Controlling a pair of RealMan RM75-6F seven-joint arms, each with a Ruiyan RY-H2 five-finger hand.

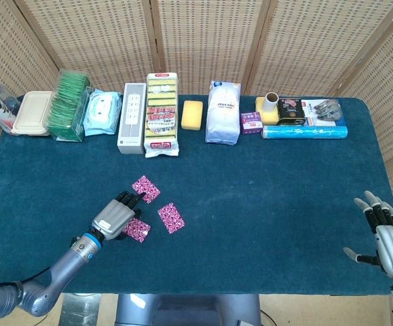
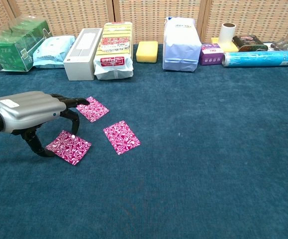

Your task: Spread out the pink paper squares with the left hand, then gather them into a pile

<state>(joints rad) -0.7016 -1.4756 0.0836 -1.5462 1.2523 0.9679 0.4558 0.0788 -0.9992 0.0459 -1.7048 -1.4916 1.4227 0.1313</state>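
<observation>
Three pink patterned paper squares lie apart on the blue cloth. The far square (image 1: 145,189) (image 2: 93,109) sits beyond the other two, the right square (image 1: 171,218) (image 2: 121,137) lies alone, and the near square (image 1: 138,229) (image 2: 69,147) is partly under my left hand (image 1: 113,218) (image 2: 30,112). That hand arches palm down over the near square, fingertips pressing on its left part, one finger reaching to the far square's edge. My right hand (image 1: 386,236) hovers above the table's right front corner with fingers spread, holding nothing.
A row of goods lines the far edge: a green tea box (image 2: 17,44), a wipes pack (image 2: 54,51), a white box (image 2: 82,47), sponge packs (image 2: 114,49), a yellow sponge (image 2: 147,51), a white bag (image 2: 182,44) and a blue roll (image 2: 260,58).
</observation>
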